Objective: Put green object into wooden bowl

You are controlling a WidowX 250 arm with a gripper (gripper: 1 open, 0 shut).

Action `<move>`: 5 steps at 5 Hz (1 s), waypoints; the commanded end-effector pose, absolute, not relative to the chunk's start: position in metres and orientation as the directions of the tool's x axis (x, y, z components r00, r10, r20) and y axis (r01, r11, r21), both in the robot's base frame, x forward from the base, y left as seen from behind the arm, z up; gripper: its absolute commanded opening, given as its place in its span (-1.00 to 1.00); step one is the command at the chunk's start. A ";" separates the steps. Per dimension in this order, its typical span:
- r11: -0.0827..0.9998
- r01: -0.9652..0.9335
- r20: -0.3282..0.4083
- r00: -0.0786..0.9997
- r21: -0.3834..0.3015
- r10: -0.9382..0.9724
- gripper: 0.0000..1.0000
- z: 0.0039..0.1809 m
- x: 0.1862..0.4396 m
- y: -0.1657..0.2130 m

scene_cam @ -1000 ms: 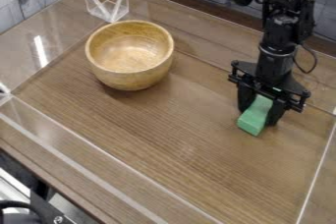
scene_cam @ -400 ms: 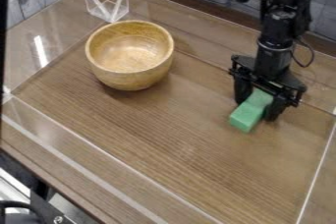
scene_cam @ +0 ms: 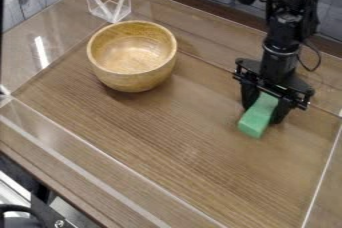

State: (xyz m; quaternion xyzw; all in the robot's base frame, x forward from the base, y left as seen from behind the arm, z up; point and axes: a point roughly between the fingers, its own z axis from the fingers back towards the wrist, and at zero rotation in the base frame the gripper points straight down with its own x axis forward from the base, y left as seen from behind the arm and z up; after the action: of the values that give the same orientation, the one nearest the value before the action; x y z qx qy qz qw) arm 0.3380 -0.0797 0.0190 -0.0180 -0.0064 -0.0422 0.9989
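Observation:
The green object [scene_cam: 258,120] is a small bright green block on the wooden table at the right, its near end resting on the surface. My gripper [scene_cam: 273,98] points straight down over the block's far end. Its black fingers [scene_cam: 249,93] press that end from both sides, so it is shut on the block. The wooden bowl [scene_cam: 132,55] stands upright and empty at the left, well apart from the gripper.
Clear acrylic walls [scene_cam: 40,122] fence the table [scene_cam: 160,142] at the front, left and right. A clear folded plastic piece [scene_cam: 106,4] stands behind the bowl. The arm's black column [scene_cam: 286,22] rises at the back right.
The block's near end swung a little to the left and has come back. The gripper has stayed in place around the block's far end.

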 end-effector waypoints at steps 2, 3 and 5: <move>0.996 0.081 0.077 0.994 -0.041 -0.078 -1.00 0.046 0.353 -0.070; 0.999 0.029 0.083 0.996 -0.041 -0.026 1.00 0.043 0.352 -0.064; 0.998 -0.028 0.092 0.995 -0.055 0.033 -1.00 0.071 0.344 -0.056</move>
State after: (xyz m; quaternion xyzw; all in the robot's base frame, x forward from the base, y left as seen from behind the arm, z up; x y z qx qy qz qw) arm 0.3359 -0.0567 0.0480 -0.0204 -0.0124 0.0136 0.9996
